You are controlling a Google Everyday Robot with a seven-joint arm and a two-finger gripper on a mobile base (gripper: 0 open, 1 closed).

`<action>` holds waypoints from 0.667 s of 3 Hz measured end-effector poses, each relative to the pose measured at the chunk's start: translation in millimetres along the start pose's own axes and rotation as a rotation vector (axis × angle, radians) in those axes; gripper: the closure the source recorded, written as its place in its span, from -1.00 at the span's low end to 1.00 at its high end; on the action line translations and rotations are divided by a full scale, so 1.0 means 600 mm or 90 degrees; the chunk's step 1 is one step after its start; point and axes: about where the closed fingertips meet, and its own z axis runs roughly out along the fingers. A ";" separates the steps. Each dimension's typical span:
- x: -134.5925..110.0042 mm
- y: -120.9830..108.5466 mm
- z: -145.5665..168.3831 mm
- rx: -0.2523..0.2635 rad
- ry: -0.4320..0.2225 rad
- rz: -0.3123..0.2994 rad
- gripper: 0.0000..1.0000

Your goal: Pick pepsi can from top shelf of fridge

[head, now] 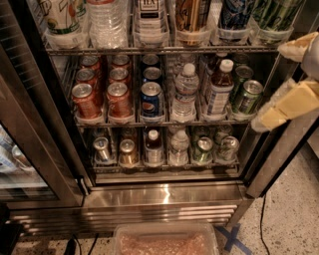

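The fridge [164,196] stands open in front of me, with its steel base at the bottom. The top shelf [159,50] is a wire rack with clear plastic lane trays along the upper edge of the camera view. The pepsi can [237,14] is tall and dark blue with pale lettering. It stands in a lane at the right of that shelf, and only its lower part shows. My gripper [269,87] is at the right edge, outside the fridge and below and to the right of the can. Its cream fingers [289,104] are apart and empty.
Beside the can stand a green-and-black can [273,15] and a tan can [192,15]. The middle rack holds red cans [84,99], short blue Pepsi cans [151,98], water bottles [186,94] and green cans [247,97]. The dark door frame [35,124] is on the left. A plastic bin [164,241] sits on the floor.
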 end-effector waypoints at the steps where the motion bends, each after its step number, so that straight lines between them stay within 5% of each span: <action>1: -0.050 -0.048 0.005 0.028 -0.093 0.032 -1.00; 2: -0.053 -0.047 0.004 0.027 -0.092 0.029 -1.00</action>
